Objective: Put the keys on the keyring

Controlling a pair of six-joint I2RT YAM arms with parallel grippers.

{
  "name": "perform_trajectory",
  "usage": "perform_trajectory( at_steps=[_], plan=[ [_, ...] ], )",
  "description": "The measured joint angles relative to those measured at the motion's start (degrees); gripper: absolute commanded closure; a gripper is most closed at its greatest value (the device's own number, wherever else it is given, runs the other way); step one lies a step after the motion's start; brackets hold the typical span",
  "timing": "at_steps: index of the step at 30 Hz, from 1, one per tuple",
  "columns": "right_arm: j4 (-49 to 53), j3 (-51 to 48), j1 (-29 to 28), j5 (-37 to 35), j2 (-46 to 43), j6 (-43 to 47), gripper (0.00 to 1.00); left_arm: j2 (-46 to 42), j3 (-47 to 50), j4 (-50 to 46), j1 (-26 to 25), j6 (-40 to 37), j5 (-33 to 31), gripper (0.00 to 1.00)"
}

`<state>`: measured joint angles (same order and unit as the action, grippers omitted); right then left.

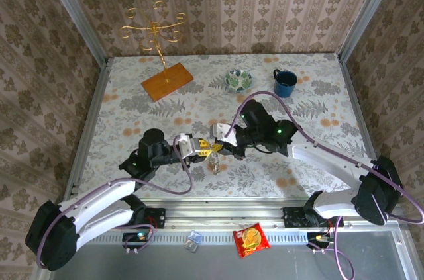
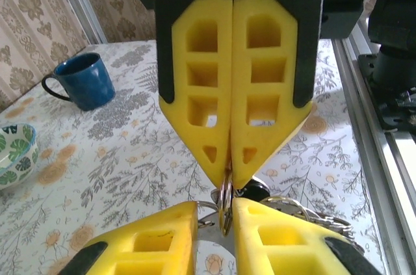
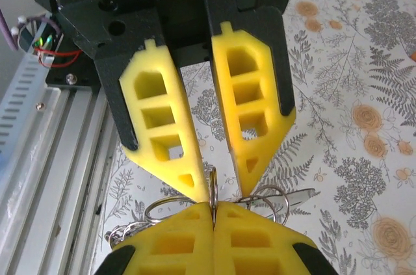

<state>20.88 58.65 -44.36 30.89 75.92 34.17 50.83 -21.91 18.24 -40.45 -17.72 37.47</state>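
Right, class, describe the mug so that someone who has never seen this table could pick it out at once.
Start at the flowery table and look toward its far right corner. There stands the mug, just right of a patterned bowl. It is plain dark blue with a handle, where the bowl is green and white.

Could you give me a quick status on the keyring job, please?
Right hand shut on keyring. Left hand open, fingers either side of it. Mug, bowl well back.
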Motion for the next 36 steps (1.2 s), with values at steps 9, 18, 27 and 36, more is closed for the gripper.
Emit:
perform_trajectory(
  at_steps=[9,18,27,36],
  plan=[
    [10.1,8.0,-3.3,-7.5,3.2,5.4,1.00,1.0,-3.9,-7.5,-0.8,-4.6,-1.3,0.97],
    [5.7,3.4,-0.4,-3.3,0.2,1.5,0.73,1.0,-4.1,-8.2,-1.1,-5.7,-1.8,1.00],
    [2.2,-0.7,0.7,-1.9,-0.9,-1.6,0.79,1.0,-2.4,-4.4,-1.1,-4.9,-1.2,1.00],
    [1.9,-1.1,1.6,-2.0,-0.9,-2.9,0.96,1.0,-2.2,-3.8,-1.2,-4.8,-1.1,1.00]
  ],
)
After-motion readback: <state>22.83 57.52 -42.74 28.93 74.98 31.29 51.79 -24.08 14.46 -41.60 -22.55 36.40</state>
